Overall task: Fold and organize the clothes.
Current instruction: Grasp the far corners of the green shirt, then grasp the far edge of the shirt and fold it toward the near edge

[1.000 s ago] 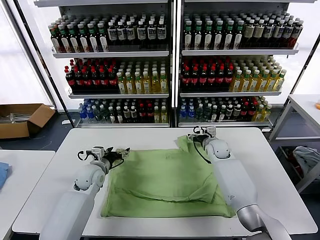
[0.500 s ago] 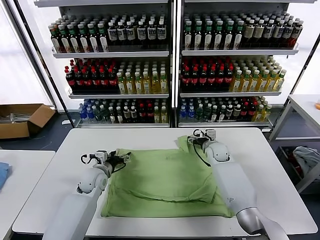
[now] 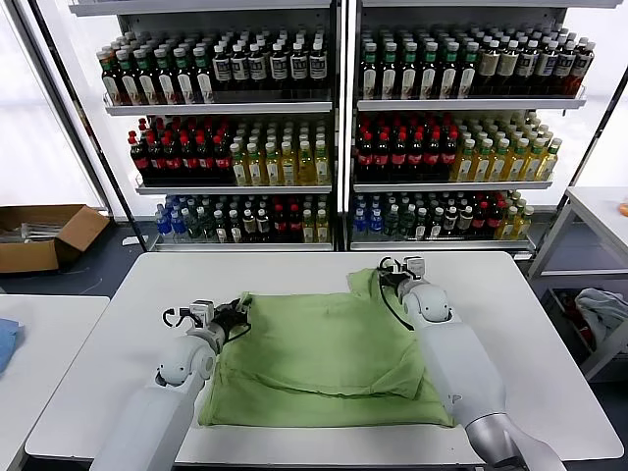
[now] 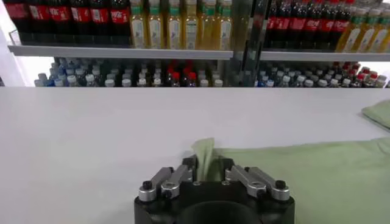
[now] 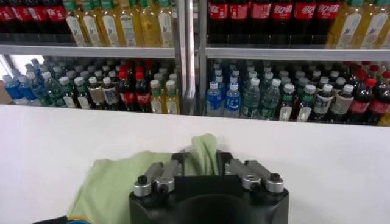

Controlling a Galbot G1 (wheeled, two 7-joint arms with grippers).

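Note:
A light green shirt lies spread on the white table, plain side up; no collar, buttons or graphic show. My left gripper is at the shirt's far left corner, closing on a pinch of green fabric. My right gripper is at the far right corner, closing on a raised fold of the same shirt. Both grippers sit low over the table. My right forearm lies over the shirt's right side and hides that edge.
Shelves of bottles stand behind the table. A cardboard box lies on the floor at the left. A second table with a blue cloth is at the far left. A grey-white fabric heap sits at the right.
My left gripper has come down and is closing on the corner. My right gripper has come down and is closing on its fold.

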